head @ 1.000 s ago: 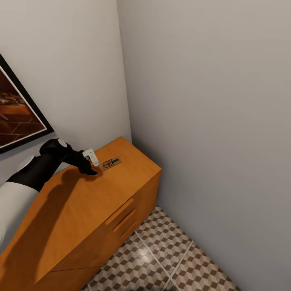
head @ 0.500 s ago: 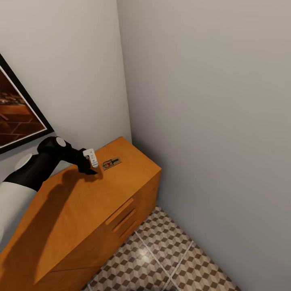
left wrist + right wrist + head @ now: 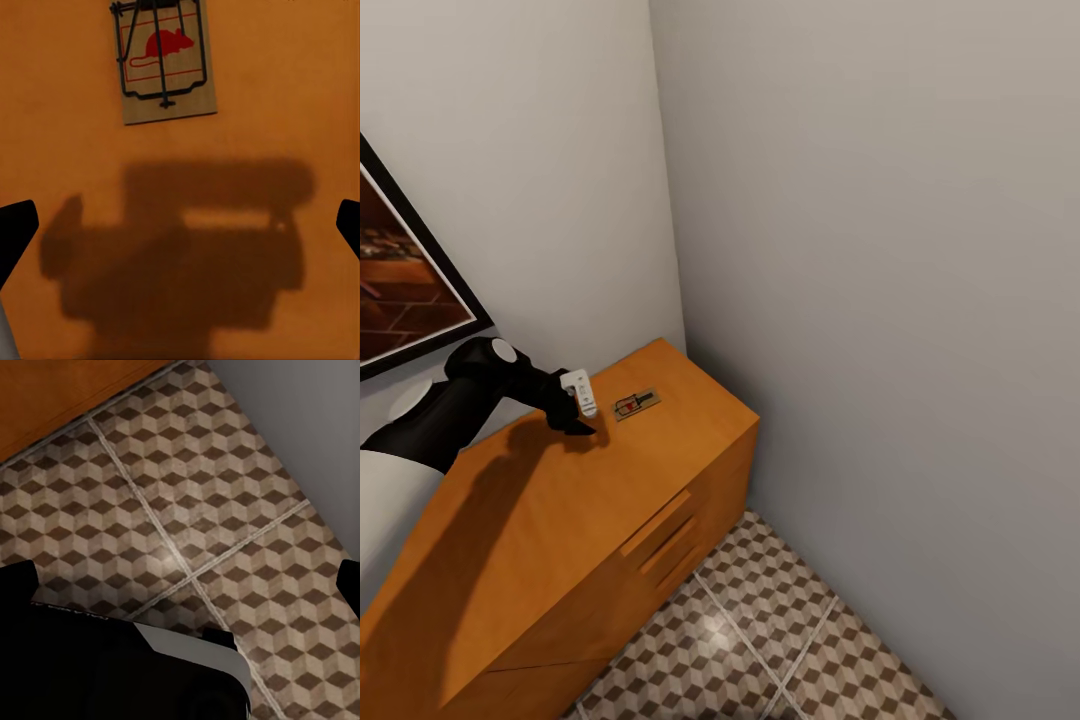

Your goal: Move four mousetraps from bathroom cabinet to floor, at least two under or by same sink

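One mousetrap (image 3: 637,404), a small wooden slab with a wire frame and a red mouse print, lies on top of the orange-brown cabinet (image 3: 560,520) near its far corner. My left gripper (image 3: 582,427) hovers just above the cabinet top, a short way left of the trap and apart from it. In the left wrist view the mousetrap (image 3: 165,64) lies beyond my open left gripper (image 3: 180,229), with nothing between the fingers. My right gripper (image 3: 184,577) is open and empty over the cube-patterned bathroom floor (image 3: 187,502). That floor (image 3: 760,630) shows below the cabinet front.
Two grey walls meet in a corner right behind the cabinet. A dark framed picture (image 3: 400,280) hangs on the left wall. Bar handles (image 3: 657,522) line the drawer fronts. The cabinet side (image 3: 60,397) borders the tiles near my right gripper.
My left arm has drawn back slightly to the left, away from the mousetrap. The trap and the camera have not moved.
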Tool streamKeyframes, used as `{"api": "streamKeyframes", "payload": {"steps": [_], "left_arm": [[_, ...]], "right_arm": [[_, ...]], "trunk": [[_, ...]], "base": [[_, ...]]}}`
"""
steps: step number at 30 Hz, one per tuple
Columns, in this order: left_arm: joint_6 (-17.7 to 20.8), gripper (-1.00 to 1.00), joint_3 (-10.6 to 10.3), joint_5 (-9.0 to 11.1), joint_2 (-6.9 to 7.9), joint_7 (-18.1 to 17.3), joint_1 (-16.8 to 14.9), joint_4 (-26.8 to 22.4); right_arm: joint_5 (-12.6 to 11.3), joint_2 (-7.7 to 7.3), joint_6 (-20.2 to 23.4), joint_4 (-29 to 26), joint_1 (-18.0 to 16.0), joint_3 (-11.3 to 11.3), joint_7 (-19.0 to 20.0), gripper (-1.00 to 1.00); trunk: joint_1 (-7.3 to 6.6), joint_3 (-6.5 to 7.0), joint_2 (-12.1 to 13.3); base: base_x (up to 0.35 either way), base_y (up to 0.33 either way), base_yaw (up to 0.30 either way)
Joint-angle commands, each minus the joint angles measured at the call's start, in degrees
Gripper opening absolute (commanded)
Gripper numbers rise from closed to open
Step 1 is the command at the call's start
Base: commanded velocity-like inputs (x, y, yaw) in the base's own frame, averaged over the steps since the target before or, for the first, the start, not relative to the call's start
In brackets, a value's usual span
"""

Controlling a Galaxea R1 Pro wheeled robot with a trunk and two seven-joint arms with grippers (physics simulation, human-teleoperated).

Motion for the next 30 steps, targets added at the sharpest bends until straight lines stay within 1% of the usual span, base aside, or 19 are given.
{"api": "streamKeyframes", "payload": {"steps": [1,30], "left_arm": [[0.6,1.00,-0.1,-0.2,0.04,-0.3,-0.1,-0.1],[0.6,1.00,-0.2,-0.1,0.02,-0.3,-0.1,0.0]], "right_arm": [[-0.4,0.01,-0.2,0.1,0.0,0.5,-0.3,1.00],[-0.4,-0.02,-0.2,0.1,0.0,0.5,-0.3,1.00]], "trunk": [[0.03,-0.09,-0.1],[0.03,-0.09,-0.1]], "base": [[0.000,0.000,0.000],[0.000,0.000,0.000]]}}
